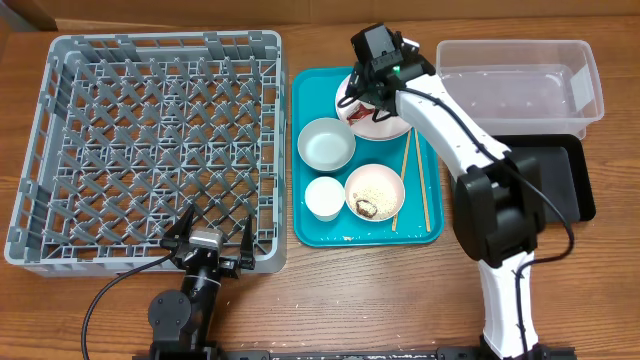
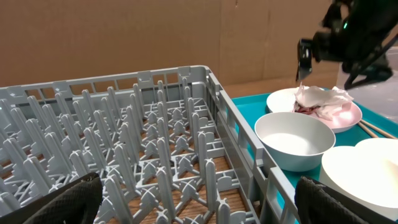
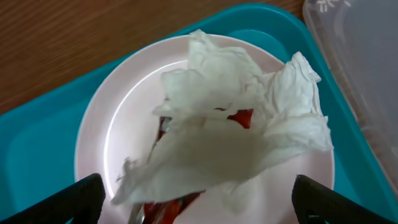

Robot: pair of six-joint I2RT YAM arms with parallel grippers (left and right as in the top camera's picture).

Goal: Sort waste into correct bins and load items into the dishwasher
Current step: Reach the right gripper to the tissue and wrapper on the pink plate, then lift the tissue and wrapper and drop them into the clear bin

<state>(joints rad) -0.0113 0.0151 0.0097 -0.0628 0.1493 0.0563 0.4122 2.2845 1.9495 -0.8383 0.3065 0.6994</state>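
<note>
My right gripper (image 1: 362, 96) (image 3: 199, 202) hangs open just over the pale pink plate (image 3: 118, 118) (image 1: 392, 127), its fingers either side of the crumpled white napkin (image 3: 242, 143) (image 2: 320, 99). The red wrapper (image 3: 239, 117) peeks out from under the napkin. On the teal tray (image 1: 312, 236) stand the grey-green bowl (image 1: 326, 143) (image 2: 295, 140), the white cup (image 1: 324, 197) and the pinkish bowl (image 1: 375, 190) with rice and a brown lump. Two chopsticks (image 1: 421, 190) lie beside them. My left gripper (image 1: 210, 236) (image 2: 199, 208) is open over the near edge of the grey dish rack (image 1: 150, 140) (image 2: 155, 124), holding nothing.
The clear tub (image 1: 520, 75) sits at the back right, with the shallow black tray (image 1: 565, 180) in front of it. The right arm's base stands at the near edge of the table.
</note>
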